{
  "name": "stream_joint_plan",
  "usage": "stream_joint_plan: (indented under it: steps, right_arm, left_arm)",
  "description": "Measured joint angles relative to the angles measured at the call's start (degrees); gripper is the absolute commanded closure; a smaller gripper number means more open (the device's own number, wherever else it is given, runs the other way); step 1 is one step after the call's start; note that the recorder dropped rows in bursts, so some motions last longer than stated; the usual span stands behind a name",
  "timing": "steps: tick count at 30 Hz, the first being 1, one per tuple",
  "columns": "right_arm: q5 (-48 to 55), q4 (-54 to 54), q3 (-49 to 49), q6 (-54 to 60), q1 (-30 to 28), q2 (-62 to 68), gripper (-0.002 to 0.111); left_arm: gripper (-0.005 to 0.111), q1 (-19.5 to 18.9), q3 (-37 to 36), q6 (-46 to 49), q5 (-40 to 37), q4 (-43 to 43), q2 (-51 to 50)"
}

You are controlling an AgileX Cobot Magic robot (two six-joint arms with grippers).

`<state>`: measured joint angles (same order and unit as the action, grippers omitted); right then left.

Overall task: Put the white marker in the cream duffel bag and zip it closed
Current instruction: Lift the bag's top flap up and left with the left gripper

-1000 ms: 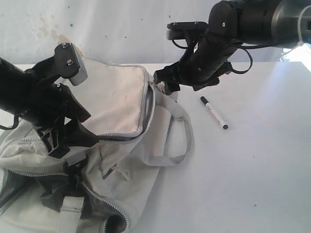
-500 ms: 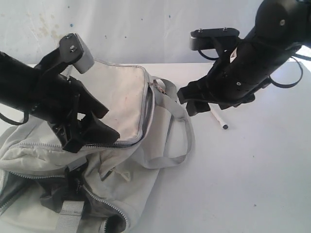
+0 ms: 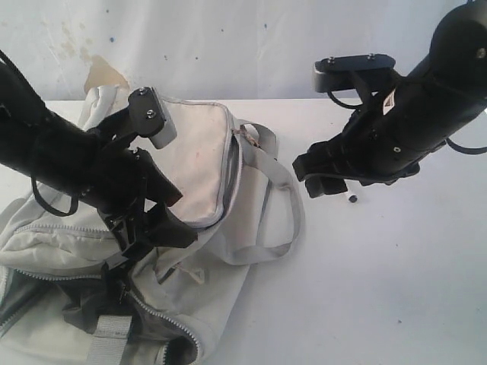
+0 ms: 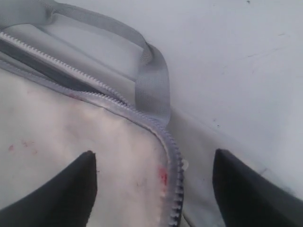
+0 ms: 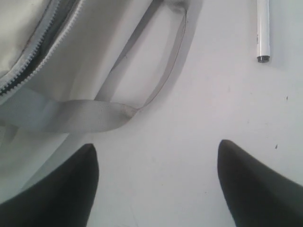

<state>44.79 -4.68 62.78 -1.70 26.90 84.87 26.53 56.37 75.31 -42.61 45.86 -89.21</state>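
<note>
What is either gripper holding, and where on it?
Nothing: left gripper open over the cream duffel bag, right gripper open near the white marker.

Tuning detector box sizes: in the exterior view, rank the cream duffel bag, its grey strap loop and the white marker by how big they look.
1. cream duffel bag.
2. grey strap loop.
3. white marker: only its dark end shows beside the right gripper; the rest is hidden.

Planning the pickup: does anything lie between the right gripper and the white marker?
Nothing visible does. In the right wrist view only bare table separates the open right gripper from the white marker; the grey strap lies clear of that path.
</note>
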Motion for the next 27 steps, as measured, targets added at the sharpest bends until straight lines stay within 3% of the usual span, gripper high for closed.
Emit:
stream_joint_plan:
  steps: [3, 9, 15, 20, 27]
  right_arm:
    - [-0.41, 0.00, 0.00, 0.00, 0.00, 0.00, 0.043]
    - [-0.54, 0.00, 0.00, 0.00, 0.00, 0.00, 0.043]
    - [-0.64, 0.00, 0.00, 0.00, 0.00, 0.00, 0.043]
    - [-0.78, 0.11, 0.00, 0.00, 0.00, 0.00, 0.043]
    - [-1.06, 0.34, 0.00, 0.39, 0.00, 0.00, 0.043]
  left_arm:
    - [0.051, 0.00, 0.00, -0.09, 0.75, 0.00, -0.48]
    - [0.106, 0.00, 0.00, -0.09, 1.60, 0.00, -0.75]
    - [0.106, 0.14, 0.00, -1.74, 2.28, 0.00, -0.75]
    - [0.106, -0.01, 0.00, -9.73, 5.24, 0.25, -0.75]
    - [0.106, -4.44, 0.00, -23.08, 12.31, 3.03, 2.83]
